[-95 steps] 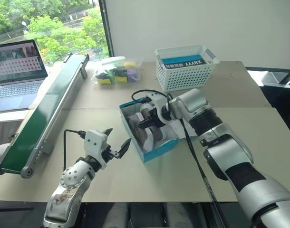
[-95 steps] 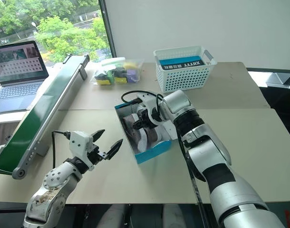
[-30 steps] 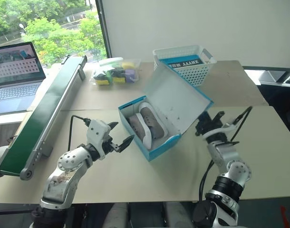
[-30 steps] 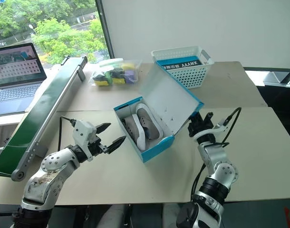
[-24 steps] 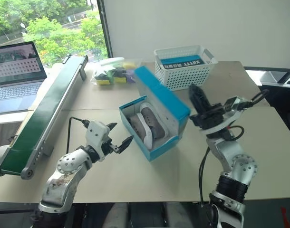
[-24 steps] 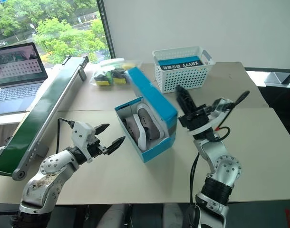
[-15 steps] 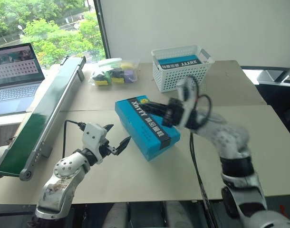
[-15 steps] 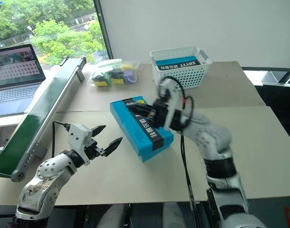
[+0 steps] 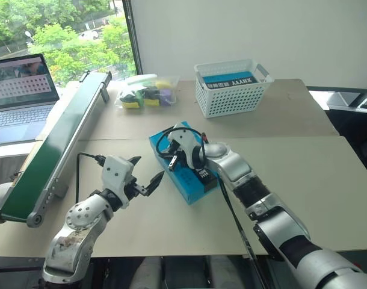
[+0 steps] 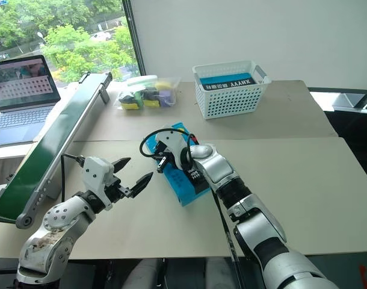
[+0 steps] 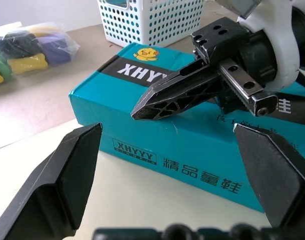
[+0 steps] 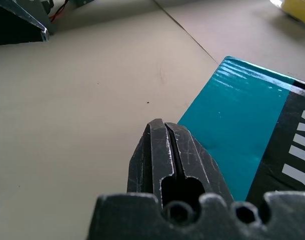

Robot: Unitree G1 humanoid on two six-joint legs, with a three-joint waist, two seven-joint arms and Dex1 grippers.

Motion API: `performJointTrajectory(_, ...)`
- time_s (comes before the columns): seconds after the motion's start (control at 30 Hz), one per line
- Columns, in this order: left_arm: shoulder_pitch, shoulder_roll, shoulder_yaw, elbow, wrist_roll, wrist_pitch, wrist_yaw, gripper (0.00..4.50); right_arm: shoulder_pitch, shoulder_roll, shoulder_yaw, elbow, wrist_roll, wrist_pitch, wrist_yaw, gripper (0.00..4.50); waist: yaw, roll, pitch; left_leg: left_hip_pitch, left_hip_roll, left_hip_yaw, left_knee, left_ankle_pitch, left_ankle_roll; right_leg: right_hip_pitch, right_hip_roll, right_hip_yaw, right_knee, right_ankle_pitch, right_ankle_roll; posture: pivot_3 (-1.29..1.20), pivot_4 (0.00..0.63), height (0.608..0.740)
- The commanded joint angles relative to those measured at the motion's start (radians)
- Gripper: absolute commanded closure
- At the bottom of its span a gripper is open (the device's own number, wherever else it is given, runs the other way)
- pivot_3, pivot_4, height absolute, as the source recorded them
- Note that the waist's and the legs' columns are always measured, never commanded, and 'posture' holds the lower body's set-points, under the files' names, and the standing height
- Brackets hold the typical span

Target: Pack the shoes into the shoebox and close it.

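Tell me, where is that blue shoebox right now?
The shoebox lies closed on the table, in the middle of the head view, between the open left gripper and the shut right gripper, which sits over its lid. The white basket stands behind it.

The shoebox [image 9: 189,171] is closed, so nothing inside it can be seen, and the right arm [image 9: 231,171] lying across its lid covers much of the black label strip. In the right wrist view the box runs off the picture's edge. The laptop [image 9: 18,90] is cut off at the left border, its screen content too small to read.
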Motion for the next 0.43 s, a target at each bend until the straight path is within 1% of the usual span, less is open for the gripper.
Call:
performJointTrajectory(0.03,0.0,-0.006,0.022,-0.044,-0.013,-0.004,0.013,0.0,0.017,0.011,-0.038,-0.009,-0.005,0.034,0.014,4.47,0.0,0.0,0.0,0.001,0.0,0.0,0.0,0.0,0.0,0.001,0.0,0.0,0.0,0.0,0.0,0.0,0.15,0.729)
performJointTrajectory(0.13,0.001,-0.023,0.037,-0.039,-0.012,-0.009,0.037,0.0,0.01,0.027,-0.195,-0.107,0.092,0.079,-0.032,4.47,0.0,0.0,0.0,0.0,0.0,0.0,0.0,0.0,0.0,0.0,0.0,0.0,0.0,0.0,-0.001,0.0,0.15,0.729)
performJointTrajectory(0.2,0.002,-0.036,0.047,-0.036,-0.02,-0.012,0.043,0.0,0.002,0.027,-0.323,-0.148,0.17,0.142,-0.082,4.47,0.001,0.0,0.0,-0.005,0.0,0.0,0.0,0.0,0.0,-0.005,0.0,0.0,0.0,0.001,-0.002,0.0,0.15,0.729)
performJointTrajectory(0.3,0.007,-0.048,0.059,-0.036,-0.011,-0.016,0.06,0.0,0.012,-0.02,-0.479,-0.196,0.228,0.206,-0.172,4.47,0.007,0.0,0.0,-0.007,-0.001,0.0,0.0,0.0,0.0,-0.006,-0.001,0.0,0.0,0.002,-0.002,0.0,0.15,0.729)
performJointTrajectory(0.37,0.008,-0.061,0.07,-0.031,-0.011,-0.026,0.071,0.0,0.033,-0.063,-0.536,-0.217,0.225,0.219,-0.221,4.47,0.01,0.0,0.0,-0.008,-0.001,0.0,0.0,0.0,0.0,-0.006,-0.002,0.0,0.0,0.002,-0.002,0.0,0.15,0.729)
performJointTrajectory(0.43,0.006,-0.07,0.078,-0.027,-0.011,-0.028,0.081,0.0,0.053,-0.089,-0.557,-0.23,0.218,0.227,-0.244,4.47,0.01,0.0,0.0,-0.008,-0.002,0.0,0.001,0.0,0.0,-0.006,-0.002,0.0,-0.001,0.002,-0.002,0.0,0.15,0.729)
